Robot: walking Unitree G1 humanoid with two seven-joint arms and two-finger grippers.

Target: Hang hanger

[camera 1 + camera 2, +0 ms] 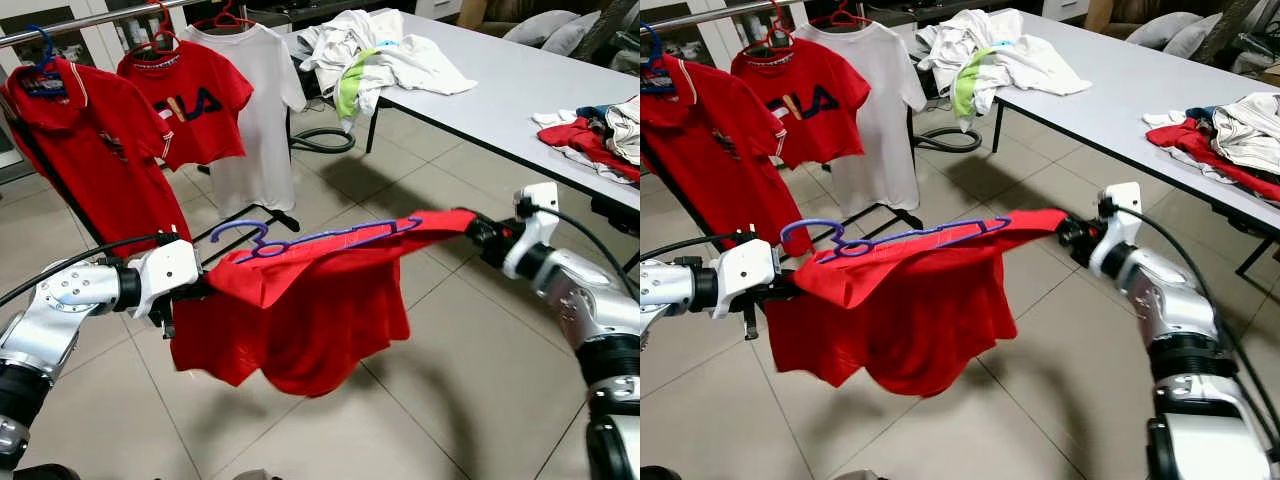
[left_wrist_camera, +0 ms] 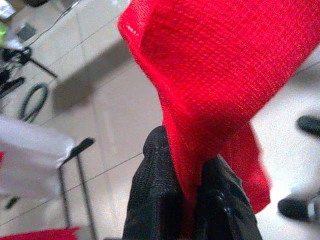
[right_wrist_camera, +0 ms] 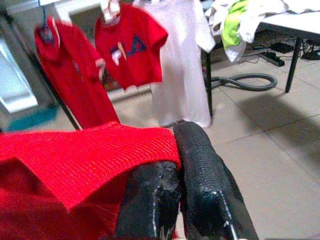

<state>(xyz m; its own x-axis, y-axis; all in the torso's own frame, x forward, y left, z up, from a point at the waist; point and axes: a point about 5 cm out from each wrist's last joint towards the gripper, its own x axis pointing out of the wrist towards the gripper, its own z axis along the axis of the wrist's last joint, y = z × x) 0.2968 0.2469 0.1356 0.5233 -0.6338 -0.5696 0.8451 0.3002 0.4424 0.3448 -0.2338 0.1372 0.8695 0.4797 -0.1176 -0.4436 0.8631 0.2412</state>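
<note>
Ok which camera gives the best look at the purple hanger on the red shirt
The left eye view: the purple hanger lies whole along the top of the red shirt, hook included. The right eye view shows it equally complete. Both wrist views catch just red fabric pinched between black fingers.

Purple plastic hanger (image 1: 300, 240) lying along top of stretched red knit shirt (image 1: 300, 310). Far-left red polo shirt (image 1: 90, 150) cut off by left edge. Left wrist view blurred.

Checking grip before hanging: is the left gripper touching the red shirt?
Touching. The left wrist view shows the left gripper with its fingers pinched shut on a fold of the red shirt.
</note>
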